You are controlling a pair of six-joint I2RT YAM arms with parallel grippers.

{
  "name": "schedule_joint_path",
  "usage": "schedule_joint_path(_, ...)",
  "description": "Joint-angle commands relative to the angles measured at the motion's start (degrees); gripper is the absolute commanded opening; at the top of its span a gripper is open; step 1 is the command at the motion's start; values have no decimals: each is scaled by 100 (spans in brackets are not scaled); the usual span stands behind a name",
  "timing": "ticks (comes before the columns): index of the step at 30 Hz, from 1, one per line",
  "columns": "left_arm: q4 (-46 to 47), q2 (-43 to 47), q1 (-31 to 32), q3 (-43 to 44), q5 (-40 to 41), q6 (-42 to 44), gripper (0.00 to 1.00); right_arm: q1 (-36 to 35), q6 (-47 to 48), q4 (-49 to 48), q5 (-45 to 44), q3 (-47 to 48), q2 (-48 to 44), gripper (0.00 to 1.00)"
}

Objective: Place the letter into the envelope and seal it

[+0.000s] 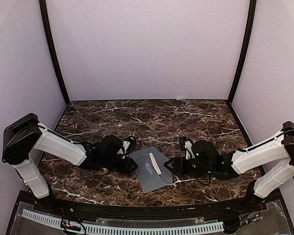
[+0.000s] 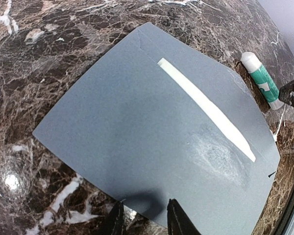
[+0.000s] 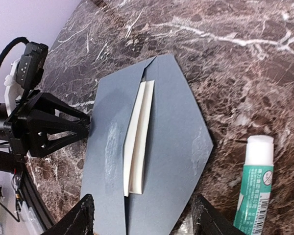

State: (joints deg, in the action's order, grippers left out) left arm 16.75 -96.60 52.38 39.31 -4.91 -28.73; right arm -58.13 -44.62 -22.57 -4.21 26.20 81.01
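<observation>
From above, the envelope point(image 1: 149, 172) lies flat on the marble table point(image 1: 152, 117) toward the near edge, turned askew, with a thin strip of the letter point(image 1: 154, 163) showing on it. The left gripper point(image 1: 133, 165) meets its left edge and the right gripper point(image 1: 167, 166) its right edge, so both sides are crowded, while bare marble runs from its far edge to the back wall. In the left wrist view, the envelope point(image 2: 137, 142) fills the middle, its near edge reaching the left gripper point(image 2: 144, 223), whose fingers stand a little apart with nothing visibly clamped between them. The letter point(image 2: 206, 110) shows as a narrow cream band near the far edge, and the glue stick point(image 2: 259, 81) lies just beyond that edge, apart from it. In the right wrist view, the right gripper point(image 3: 144, 218) is spread wide, straddling the envelope's point(image 3: 171, 112) near end. The letter point(image 3: 137, 142) peeks out along the slit beside the pointed flap. The left gripper's point(image 3: 87, 122) tip touches the opposite long edge. The glue stick point(image 3: 257, 181) lies near the flap's point, not touching it.
</observation>
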Motion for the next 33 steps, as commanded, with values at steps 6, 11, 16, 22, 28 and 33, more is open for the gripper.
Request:
schedule_joint_path(6,-93,-136,78,172,54,43,29,-22,-818,11,794,389,459,65)
schedule_joint_path(11,-108,-151,94,188,104,52,28,-21,-897,408,455,558,659,65)
schedule_joint_path(16,-136,-215,95,228,151,61,27,-17,-988,671,186,645,760,65)
schedule_joint_path(22,-137,-232,88,244,171,65,27,-27,-1038,675,171,576,731,65)
schedule_joint_path(28,-138,-273,88,268,174,56,27,-38,-993,97,619,553,990,65)
schedule_joint_path(33,-137,-321,88,293,173,60,26,-31,-901,-126,669,569,1059,65)
